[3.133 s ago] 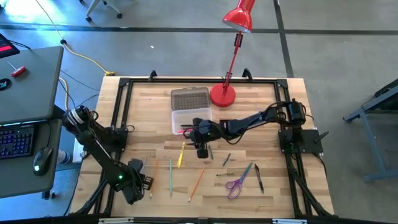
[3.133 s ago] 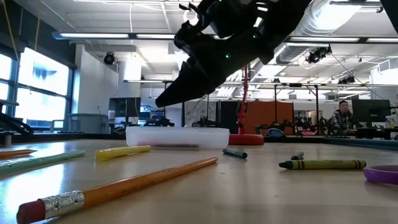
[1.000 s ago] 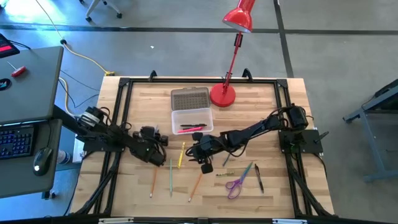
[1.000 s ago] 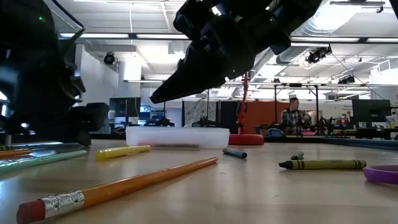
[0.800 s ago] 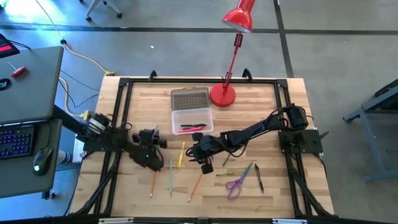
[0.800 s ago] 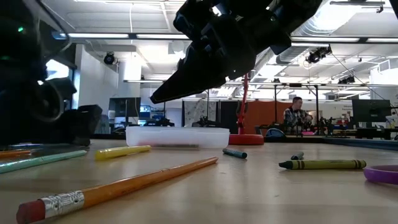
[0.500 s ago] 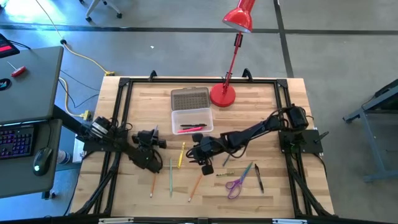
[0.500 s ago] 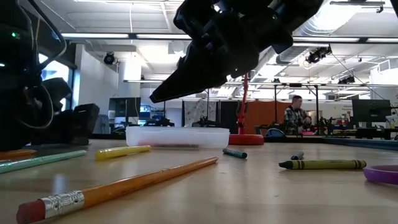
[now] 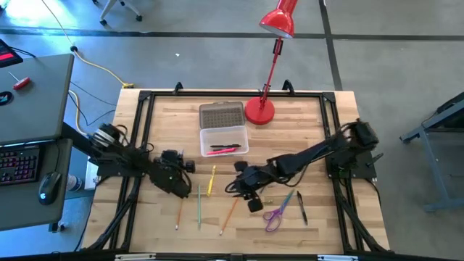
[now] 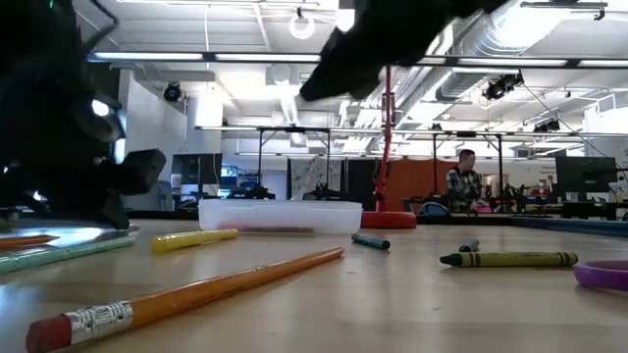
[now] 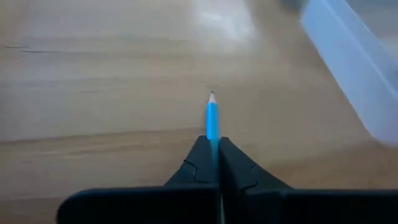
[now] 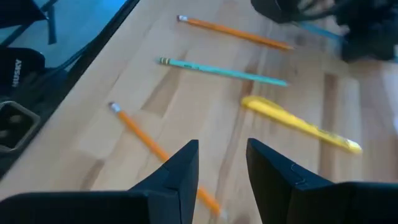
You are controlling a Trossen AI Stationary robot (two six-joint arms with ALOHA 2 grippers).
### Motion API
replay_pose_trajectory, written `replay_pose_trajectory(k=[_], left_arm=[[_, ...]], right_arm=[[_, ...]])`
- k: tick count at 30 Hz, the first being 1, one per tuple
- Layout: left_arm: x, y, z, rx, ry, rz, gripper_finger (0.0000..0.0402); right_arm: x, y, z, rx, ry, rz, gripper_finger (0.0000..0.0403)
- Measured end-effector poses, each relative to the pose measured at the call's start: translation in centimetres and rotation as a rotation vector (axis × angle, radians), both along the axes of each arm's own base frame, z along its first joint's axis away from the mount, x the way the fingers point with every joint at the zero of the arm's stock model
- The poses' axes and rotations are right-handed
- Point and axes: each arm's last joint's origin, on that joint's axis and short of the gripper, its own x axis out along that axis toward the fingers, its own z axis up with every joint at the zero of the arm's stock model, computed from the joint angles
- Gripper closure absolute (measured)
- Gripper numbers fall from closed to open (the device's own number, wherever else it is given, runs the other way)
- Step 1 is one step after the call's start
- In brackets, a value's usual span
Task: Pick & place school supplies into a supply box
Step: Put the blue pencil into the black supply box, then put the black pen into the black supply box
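In the left wrist view my left gripper [image 11: 214,146] is shut on a blue pencil [image 11: 212,115]; it stands over the table's left part [image 9: 181,185], left of the loose supplies. My right gripper [image 9: 233,187] hangs open above the table's middle with nothing between its fingers [image 12: 222,152]. Below and beyond it lie an orange pencil [image 12: 149,140], a green pencil [image 12: 221,71] and a yellow marker [image 12: 298,124]. The clear supply box [image 9: 225,140] sits toward the far edge with a pink-red marker [image 9: 225,150] inside, its ribbed lid [image 9: 222,114] folded back. Purple scissors [image 9: 274,215] lie near the front. My left gripper pinches the blue pencil between its two fingers, close behind the sharpened tip [image 11: 211,95]. The fingers lie along the pencil, and its pointed end sticks out ahead of the fingertips [image 11: 202,155]. The rest of the pencil is hidden behind the fingers. Whether it still rests on the table cannot be told.
A red lamp stands by its round base [image 9: 259,111] right of the box. Another orange pencil [image 9: 178,212], a dark pen [image 9: 301,206] and crayons [image 10: 510,259] lie flat on the wood. A dark frame [image 9: 138,130] borders the table.
My right gripper has risen and drawn back toward the table's near right, still open; in the low view it has climbed almost out of the picture's top. Apart from the blue pencil, which my left gripper has moved, the supplies on the table have stayed where they were.
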Motion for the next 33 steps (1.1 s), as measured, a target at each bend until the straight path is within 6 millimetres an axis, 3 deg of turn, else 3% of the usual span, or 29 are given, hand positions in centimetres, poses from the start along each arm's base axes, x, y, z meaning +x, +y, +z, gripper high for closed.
replay_pose_trajectory(k=[6,11,16,19,22,25,30,33], left_arm=[[2.5,1.2,4.4,0.018,0.064,-0.167,0.0391],[6.2,3.0,8.4,0.094,0.132,-0.365,0.0392],[10.2,6.7,11.3,0.133,0.144,-0.619,0.0392],[11.7,9.5,11.7,0.152,0.090,-0.720,0.0388],[11.7,11.8,11.8,0.122,0.065,-0.729,0.0382],[11.2,12.9,11.6,0.082,0.094,-0.715,0.0379],[9.4,12.5,12.6,0.025,0.121,-0.665,0.0373],[7.8,11.4,13.8,0.032,0.135,-0.607,0.0367]], right_arm=[[-3.2,0.1,2.8,-0.015,0.090,-0.081,0.0289],[-5.0,1.0,3.8,-0.042,0.118,-0.132,0.0289],[-5.6,2.3,4.1,-0.065,0.097,-0.118,0.0289],[-6.0,2.9,4.0,-0.058,0.099,-0.131,0.0289],[-6.3,3.5,4.0,-0.048,0.100,-0.154,0.0289],[-6.7,4.0,3.9,-0.053,0.113,-0.162,0.0289],[-7.2,4.3,3.4,-0.105,0.134,-0.169,0.0289],[-7.8,4.0,1.9,-0.112,0.179,-0.192,0.0289]])
